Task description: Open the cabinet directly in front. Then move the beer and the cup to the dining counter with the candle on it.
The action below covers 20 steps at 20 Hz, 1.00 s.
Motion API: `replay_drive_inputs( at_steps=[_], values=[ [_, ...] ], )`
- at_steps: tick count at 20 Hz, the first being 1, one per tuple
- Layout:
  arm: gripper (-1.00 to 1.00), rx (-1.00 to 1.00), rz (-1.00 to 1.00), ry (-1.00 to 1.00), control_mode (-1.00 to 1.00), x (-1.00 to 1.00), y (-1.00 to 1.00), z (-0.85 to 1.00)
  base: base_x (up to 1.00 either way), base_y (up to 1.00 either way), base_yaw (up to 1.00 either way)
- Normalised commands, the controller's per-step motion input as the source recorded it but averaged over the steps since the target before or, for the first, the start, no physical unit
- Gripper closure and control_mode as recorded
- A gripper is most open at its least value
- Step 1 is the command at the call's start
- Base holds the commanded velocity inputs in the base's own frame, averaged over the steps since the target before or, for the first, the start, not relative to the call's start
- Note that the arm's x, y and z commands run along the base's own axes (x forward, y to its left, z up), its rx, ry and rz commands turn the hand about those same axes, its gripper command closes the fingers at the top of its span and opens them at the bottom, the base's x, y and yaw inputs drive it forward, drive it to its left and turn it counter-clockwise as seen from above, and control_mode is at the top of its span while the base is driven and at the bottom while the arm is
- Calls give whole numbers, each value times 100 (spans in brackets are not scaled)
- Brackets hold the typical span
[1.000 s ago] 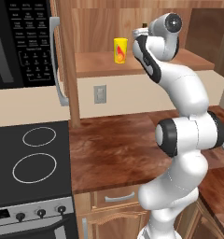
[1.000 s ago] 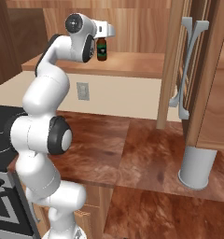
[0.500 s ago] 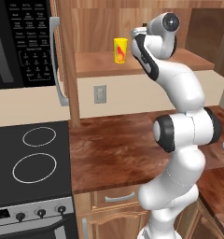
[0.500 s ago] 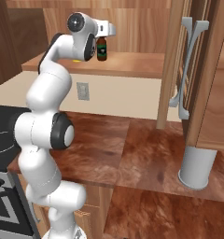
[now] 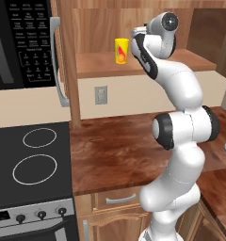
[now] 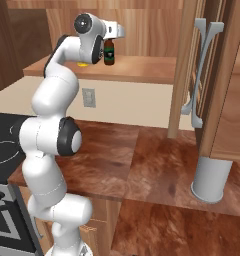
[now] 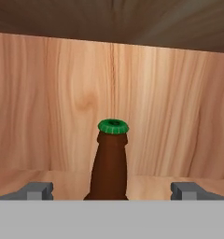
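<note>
Fingertips (image 7: 39, 190) are seen spread wide to either side of the beer (image 7: 109, 163) — nothing is gripped, and the gripper (image 7: 112, 191) is held level with the bottle's neck. Inside the cabinet (image 6: 142, 67), doors swung open, the beer is stood on the wooden shelf, with the cup (image 5: 121, 50) placed on the same shelf beside it. Below the cabinet a reddish-brown worktop (image 5: 119, 150) is laid — a black stove (image 5: 30, 164) adjoins it, and a grey cylinder (image 6: 209, 180) stands on it.
</note>
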Motion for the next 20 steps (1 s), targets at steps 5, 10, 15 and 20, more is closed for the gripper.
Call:
replay_drive_inputs(
  at_steps=[5,10,15,20],
  values=[
    [-100,0,0,0,-100,13,0,0,0,0,0],
    [-100,0,0,0,-100,17,0,0,0,0,0],
    [-100,0,0,0,-100,16,0,0,0,0,0],
    [-100,0,0,0,-100,16,0,0,0,0,0]
  ],
)
